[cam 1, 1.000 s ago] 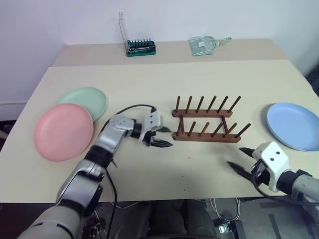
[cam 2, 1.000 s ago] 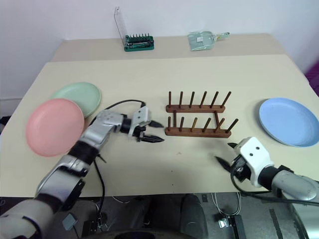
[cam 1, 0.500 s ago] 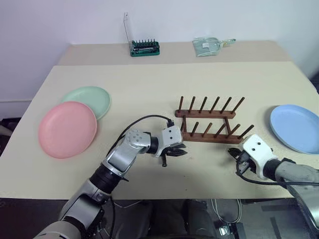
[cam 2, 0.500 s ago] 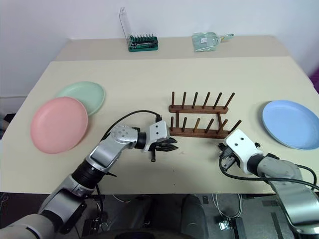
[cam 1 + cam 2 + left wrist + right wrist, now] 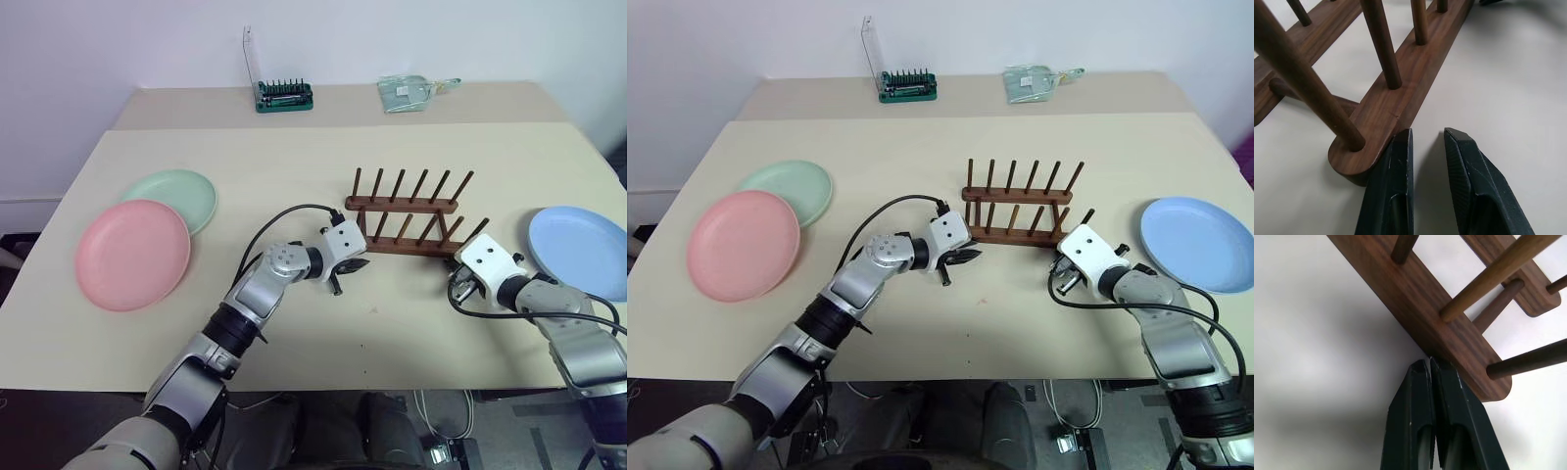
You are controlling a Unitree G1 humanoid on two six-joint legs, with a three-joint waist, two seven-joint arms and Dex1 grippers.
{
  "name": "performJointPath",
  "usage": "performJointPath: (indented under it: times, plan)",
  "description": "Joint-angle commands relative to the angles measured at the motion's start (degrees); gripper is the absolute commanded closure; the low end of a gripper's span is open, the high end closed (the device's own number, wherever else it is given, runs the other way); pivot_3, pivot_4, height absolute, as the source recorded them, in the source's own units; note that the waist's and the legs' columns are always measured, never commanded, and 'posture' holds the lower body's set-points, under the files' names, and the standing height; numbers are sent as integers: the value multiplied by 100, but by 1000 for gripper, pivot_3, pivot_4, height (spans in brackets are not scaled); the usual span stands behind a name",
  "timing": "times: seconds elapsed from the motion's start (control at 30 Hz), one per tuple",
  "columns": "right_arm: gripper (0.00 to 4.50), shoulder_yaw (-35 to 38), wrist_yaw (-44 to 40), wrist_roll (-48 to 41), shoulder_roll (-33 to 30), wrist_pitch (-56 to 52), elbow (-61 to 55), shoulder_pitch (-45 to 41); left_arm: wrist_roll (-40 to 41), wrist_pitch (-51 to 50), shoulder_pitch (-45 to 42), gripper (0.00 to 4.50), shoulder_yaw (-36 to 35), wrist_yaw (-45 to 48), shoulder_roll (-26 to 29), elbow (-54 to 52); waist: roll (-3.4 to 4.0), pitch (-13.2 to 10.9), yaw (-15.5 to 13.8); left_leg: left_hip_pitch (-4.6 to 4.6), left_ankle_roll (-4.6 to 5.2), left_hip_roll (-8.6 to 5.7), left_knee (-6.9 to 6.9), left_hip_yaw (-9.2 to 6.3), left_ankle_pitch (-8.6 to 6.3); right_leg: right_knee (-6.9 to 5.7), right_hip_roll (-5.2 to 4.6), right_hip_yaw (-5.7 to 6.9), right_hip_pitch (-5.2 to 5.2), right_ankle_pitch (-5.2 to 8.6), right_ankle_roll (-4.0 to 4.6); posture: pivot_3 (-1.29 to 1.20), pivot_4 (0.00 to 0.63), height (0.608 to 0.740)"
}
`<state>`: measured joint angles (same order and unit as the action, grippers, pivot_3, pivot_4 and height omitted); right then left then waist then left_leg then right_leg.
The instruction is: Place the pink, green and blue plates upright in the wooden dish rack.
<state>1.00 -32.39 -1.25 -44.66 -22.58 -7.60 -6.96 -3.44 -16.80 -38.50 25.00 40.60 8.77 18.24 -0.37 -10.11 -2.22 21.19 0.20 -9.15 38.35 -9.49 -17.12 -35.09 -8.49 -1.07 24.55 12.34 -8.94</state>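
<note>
Both of my arms have closed in on the wooden dish rack (image 5: 407,215) since a second ago, and the rack itself now sits a little farther back on the table (image 5: 294,147) than it did then. My left gripper (image 5: 1425,142) has its fingers only a narrow gap apart and holds nothing; one fingertip (image 5: 1400,142) touches the near rail at its rounded end. My right gripper (image 5: 1430,364) is pressed fully shut, empty, with its tip against the outer face of the same rail near the opposite end. So I am nudging the rack from both ends of its front rail, not grasping it.

None of the plates is in the rack yet. The pink plate (image 5: 132,255) and the green plate (image 5: 176,194) lie flat at my far left, the green one tucked partly under the pink one's rim, and the blue plate (image 5: 580,250) lies flat at my far right, all well apart from the rack.

My worry from here is the rack. It looks light, and uneven pressure from the two tips could swing it askew or slide it farther from me. If I push high rather than at the rail, it could tip onto its pegs. My right tip is also near the blue plate, so a wide sweep outward could knock that plate toward the table edge.
</note>
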Motion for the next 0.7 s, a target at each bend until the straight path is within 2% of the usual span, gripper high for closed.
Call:
performJointPath:
  times: [0.03,0.17,0.27,0.3,0.37,0.43,0.5,0.53,0.57,0.6,0.7]
  plan:
    - [4395,157,45,60,21,130,79,-26,-70,56,14,3512,-80,2,56,17,0,0,-2,0,0,0,0,-1,0,0,0,0,1,0,0,0,150,735]
    - [4395,488,-299,-228,-166,114,-408,339,69,86,225,3512,-171,275,357,-522,1,1,-2,5,0,0,-3,-1,0,-1,0,0,7,0,0,0,150,735]
    - [3632,941,-695,-759,-268,-195,-1044,583,571,-263,548,3512,-554,660,742,-1317,4,0,31,16,0,1,-11,0,0,-2,2,-5,27,0,0,0,150,735]
    - [3135,1107,-873,-1032,-322,-367,-1408,666,896,-581,711,3267,-861,809,961,-1702,6,-1,39,19,0,1,-11,1,0,-3,2,-7,32,0,0,0,150,735]
    - [2212,1378,-1142,-1560,-378,-724,-2040,732,2010,-1546,1068,2702,-1913,1023,1376,-2652,11,-4,92,23,-1,2,-11,1,0,-7,3,-9,39,0,1,0,150,735]
    - [1226,1294,-1206,-1769,-365,-913,-2311,614,2936,-2378,1245,1743,-3125,745,1650,-3252,7,-7,154,28,-3,8,-13,-5,2,-11,9,-9,44,1,2,0,150,735]
    - [222,1122,-1290,-1856,-384,-992,-2393,507,3190,-2738,1276,749,-3832,299,1835,-3430,5,-6,146,23,-6,10,-12,-7,3,-10,12,-7,36,-2,6,0,150,735]
    - [0,990,-1348,-1852,-393,-979,-2366,431,3222,-2905,1265,329,-4191,5,1932,-3420,5,-6,145,17,-6,10,-12,-7,3,-8,12,-7,30,-1,6,0,150,735]
    - [0,824,-1409,-1820,-385,-931,-2289,327,3256,-2984,1328,158,-4673,-310,2027,-3460,5,-6,144,12,-6,10,-12,-7,2,-7,12,-7,23,-1,6,0,150,735]
    - [0,646,-1473,-1783,-355,-856,-2171,180,3263,-3099,1429,158,-5173,-664,2114,-3509,5,-6,145,10,-6,10,-12,-6,2,-7,12,-7,21,-1,5,0,150,735]
    - [0,290,-1610,-1713,-287,-699,-1850,-213,3109,-3161,1904,158,-5980,-1286,2289,-3658,4,-6,173,14,-6,10,-13,-4,2,-5,12,-7,26,-1,6,0,150,735]
